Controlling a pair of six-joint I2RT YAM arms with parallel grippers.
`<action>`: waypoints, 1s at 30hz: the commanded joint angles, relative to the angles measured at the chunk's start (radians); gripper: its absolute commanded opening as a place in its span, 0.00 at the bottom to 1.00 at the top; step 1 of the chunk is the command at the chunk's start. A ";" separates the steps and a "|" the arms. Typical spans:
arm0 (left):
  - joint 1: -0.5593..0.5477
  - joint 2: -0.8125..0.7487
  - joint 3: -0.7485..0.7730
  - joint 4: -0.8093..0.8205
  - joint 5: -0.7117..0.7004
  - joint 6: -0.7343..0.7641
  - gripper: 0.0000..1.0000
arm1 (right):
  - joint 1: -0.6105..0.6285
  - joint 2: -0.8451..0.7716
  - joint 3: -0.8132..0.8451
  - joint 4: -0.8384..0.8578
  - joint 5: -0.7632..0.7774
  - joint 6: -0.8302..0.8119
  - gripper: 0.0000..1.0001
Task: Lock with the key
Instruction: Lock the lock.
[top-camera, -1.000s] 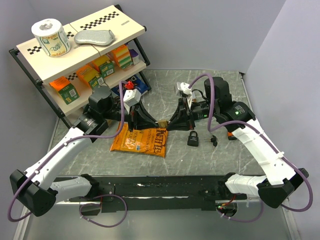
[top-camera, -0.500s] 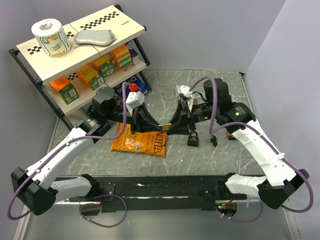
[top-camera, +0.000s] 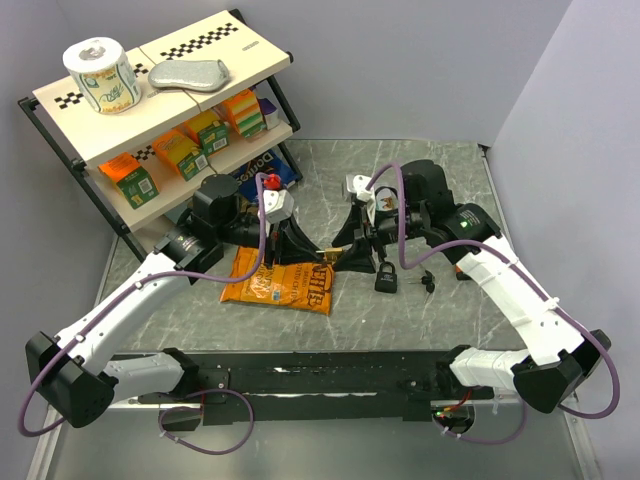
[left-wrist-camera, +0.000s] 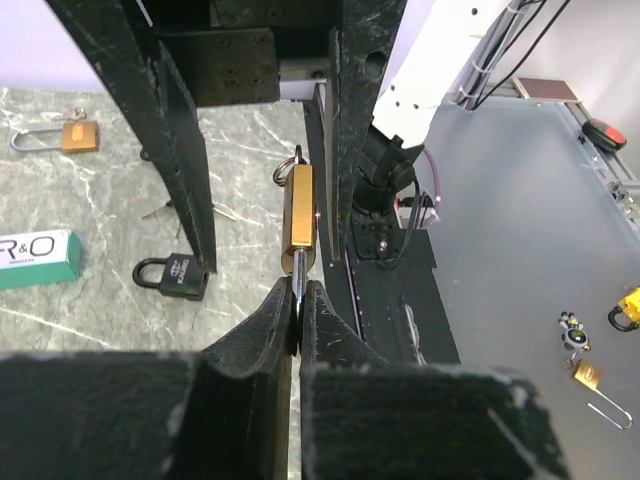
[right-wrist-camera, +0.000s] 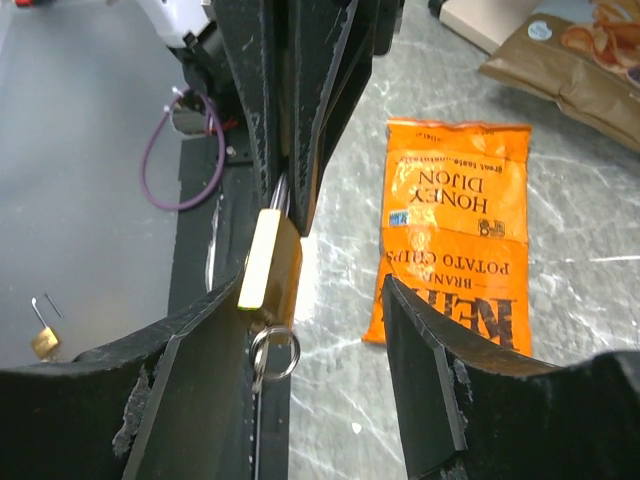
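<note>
A small brass padlock (left-wrist-camera: 302, 215) hangs in the air between the two arms, seen in the top view just above the chips bag (top-camera: 325, 252). My left gripper (left-wrist-camera: 297, 290) is shut on its silver shackle. The key sits in the padlock's far end, with its ring (right-wrist-camera: 272, 355) dangling. My right gripper (right-wrist-camera: 320, 300) is open around that end. One of its fingers (right-wrist-camera: 200, 340) lies close beside the padlock body (right-wrist-camera: 270, 265); the other stands well apart over the bag.
An orange chips bag (top-camera: 280, 283) lies below the padlock. A black padlock (top-camera: 385, 277) and loose keys (top-camera: 427, 281) lie to the right. A stocked shelf (top-camera: 150, 110) fills the back left. Another brass padlock (left-wrist-camera: 75, 135) and a teal box (left-wrist-camera: 35, 258) lie beyond.
My right gripper has opened and let go of the key end of the padlock. Both arms shifted slightly; the left stays shut on the shackle.
</note>
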 joint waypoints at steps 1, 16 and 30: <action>0.001 -0.011 0.049 -0.007 0.005 0.047 0.01 | -0.003 -0.027 0.049 -0.048 0.017 -0.066 0.62; 0.000 0.024 0.074 -0.032 -0.024 0.064 0.01 | 0.011 0.019 0.085 -0.031 0.020 -0.078 0.43; 0.001 0.003 0.042 -0.155 -0.047 0.159 0.42 | -0.013 -0.013 0.062 0.013 0.010 -0.031 0.00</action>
